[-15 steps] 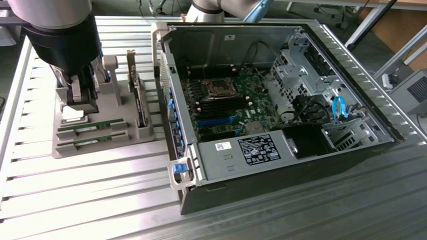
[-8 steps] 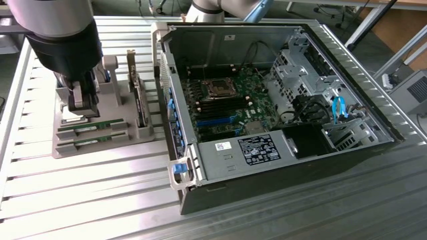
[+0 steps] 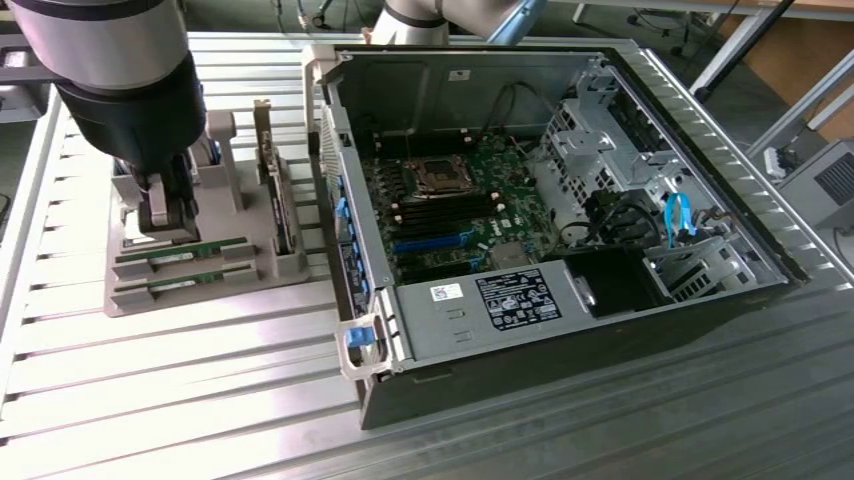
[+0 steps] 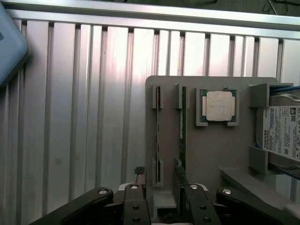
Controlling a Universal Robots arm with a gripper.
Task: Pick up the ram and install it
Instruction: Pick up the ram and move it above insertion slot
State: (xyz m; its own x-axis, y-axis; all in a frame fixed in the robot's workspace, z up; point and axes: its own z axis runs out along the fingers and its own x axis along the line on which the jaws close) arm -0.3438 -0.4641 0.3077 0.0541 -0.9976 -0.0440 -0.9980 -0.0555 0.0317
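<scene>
Gripper [image 3: 163, 228] is spread about as wide as it goes and has nothing in it. It hangs just above the gray holder tray [image 3: 274, 268], right over the two green sticks lying side by side. The ram [image 3: 183, 256] nearest the fingers sits in its slot, untouched. So by my read nothing's done yet: pickup and install are both to go, and the motherboard [image 3: 461, 215] in the open PC case [image 3: 441, 385] waits well off toward the exterior view's right. Everything sits on a ribbed metal table [image 3: 174, 400]. Looks like a workshop, with other gear at the edges.
</scene>
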